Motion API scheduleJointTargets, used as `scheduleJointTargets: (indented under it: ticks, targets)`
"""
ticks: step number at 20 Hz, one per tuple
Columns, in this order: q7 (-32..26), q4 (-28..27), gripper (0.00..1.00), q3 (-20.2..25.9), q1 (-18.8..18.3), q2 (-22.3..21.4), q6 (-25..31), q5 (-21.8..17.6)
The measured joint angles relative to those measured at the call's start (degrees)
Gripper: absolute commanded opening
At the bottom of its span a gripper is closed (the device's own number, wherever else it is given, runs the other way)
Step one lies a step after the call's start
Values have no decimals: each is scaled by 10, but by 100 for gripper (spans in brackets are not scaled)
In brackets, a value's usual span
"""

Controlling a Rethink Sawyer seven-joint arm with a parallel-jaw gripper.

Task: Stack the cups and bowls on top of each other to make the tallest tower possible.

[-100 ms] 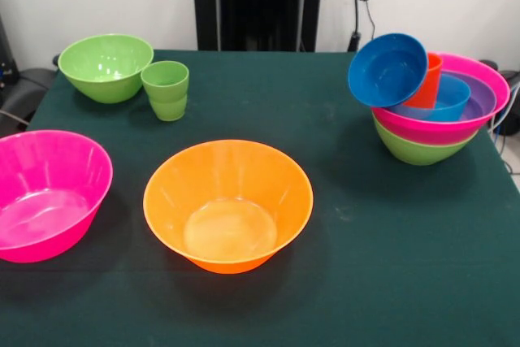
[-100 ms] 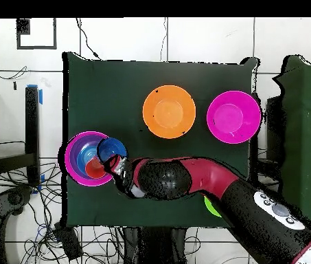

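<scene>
The gripper (image 2: 120, 167) hovered just beside the tower (image 1: 439, 115); whether its fingers were open, I could not tell. A tilted blue bowl (image 1: 388, 69) leaned nearest them, unseated. Further off waited the orange bowl (image 1: 228, 203).

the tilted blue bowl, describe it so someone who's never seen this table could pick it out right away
Start at the tower on the green table: a green bowl at the bottom, then a wide pink bowl holding smaller pieces. The tilted blue bowl leans on that pile's edge beside the orange-red cup, its opening turned sideways. The other blue bowl sits level inside the pile.
</scene>
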Motion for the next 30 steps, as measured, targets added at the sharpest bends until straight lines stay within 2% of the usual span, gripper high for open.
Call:
scheduleJointTargets:
  ticks: [6,17,22,30]
  targets:
    - [0,1,100,0,9,1,0,1]
    - [0,1,100,-15,49,39,-26,1]
    - [0,1,100,-30,64,63,-50,-16]
    - [0,1,100,-49,58,66,-54,-33]
